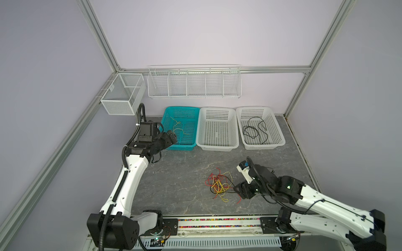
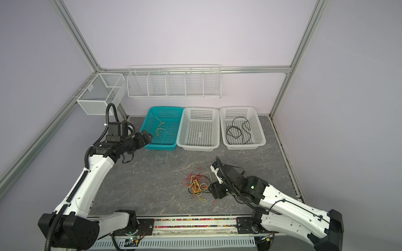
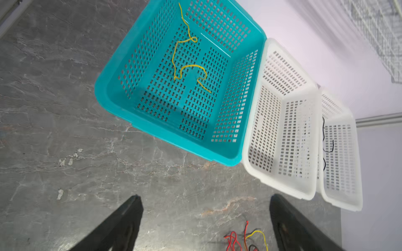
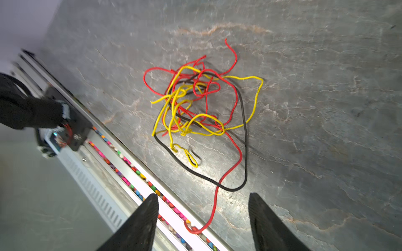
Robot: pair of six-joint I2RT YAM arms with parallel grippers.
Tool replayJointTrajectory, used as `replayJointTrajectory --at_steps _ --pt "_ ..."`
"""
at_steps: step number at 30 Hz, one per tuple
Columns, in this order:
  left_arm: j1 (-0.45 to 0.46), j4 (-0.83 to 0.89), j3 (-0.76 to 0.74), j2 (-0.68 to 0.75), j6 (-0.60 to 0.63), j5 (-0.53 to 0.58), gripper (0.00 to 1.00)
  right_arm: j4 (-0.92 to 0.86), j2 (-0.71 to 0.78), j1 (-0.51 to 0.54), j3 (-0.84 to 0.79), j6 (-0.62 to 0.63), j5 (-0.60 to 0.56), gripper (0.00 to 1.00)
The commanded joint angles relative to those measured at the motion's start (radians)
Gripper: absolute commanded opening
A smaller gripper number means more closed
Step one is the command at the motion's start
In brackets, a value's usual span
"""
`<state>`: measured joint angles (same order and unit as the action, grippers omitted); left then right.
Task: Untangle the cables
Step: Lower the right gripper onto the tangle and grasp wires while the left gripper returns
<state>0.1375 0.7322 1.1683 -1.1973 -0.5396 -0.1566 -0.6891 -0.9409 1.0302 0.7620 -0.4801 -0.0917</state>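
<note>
- Right, the tangle [image 4: 202,108] lies toward the front of the table [image 1: 174,173], red, yellow and black cables knotted thickest at its centre, with loose loops and ends spilling outward.
- One red cable [image 4: 215,202] trails out of the knot toward the right end effector [image 4: 203,195]; a free tail like that looks like the easy place to start pulling.
- That right end effector hangs low just beside the tangle, fingers apart and nothing between them. I'd say it is lined up to pick a strand, not gripping yet.
- Further back, a single yellow cable [image 3: 187,58] lies loose on the floor of the teal basket [image 3: 100,91], clear of any other strand.
- A black cable [image 1: 254,130] is coiled alone in the right basket [image 1: 280,139]; the middle basket [image 1: 217,147] holds nothing.
- So the sorting seems to go by colour, one basket each, and the empty one is probably meant for red.
- The left end effector [image 3: 205,196] hovers at the teal basket's near corner, fingers spread wide and empty. That fits a drop-off spot over the yellow's basket.
- Plenty of the job is left: most strands are still in the knot.
</note>
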Motion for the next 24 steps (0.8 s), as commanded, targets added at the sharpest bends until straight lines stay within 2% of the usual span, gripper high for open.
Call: replayJointTrajectory --at_steps 1,9,16,24 --pt "0.001 0.003 -0.092 0.059 0.036 -0.043 0.98 0.045 -0.093 0.056 0.045 0.070 -0.141 0.68" --pt "0.013 -0.014 -0.258 0.152 0.091 -0.145 1.00 0.142 -0.254 0.079 0.048 0.169 -0.107 0.67" --pt "0.066 -0.010 -0.269 0.148 0.103 -0.166 1.00 0.206 -0.320 0.080 0.020 0.196 -0.026 0.66" --pt "0.066 -0.008 -0.265 0.128 0.108 -0.181 1.00 0.307 -0.341 0.079 0.010 0.139 -0.016 0.63"
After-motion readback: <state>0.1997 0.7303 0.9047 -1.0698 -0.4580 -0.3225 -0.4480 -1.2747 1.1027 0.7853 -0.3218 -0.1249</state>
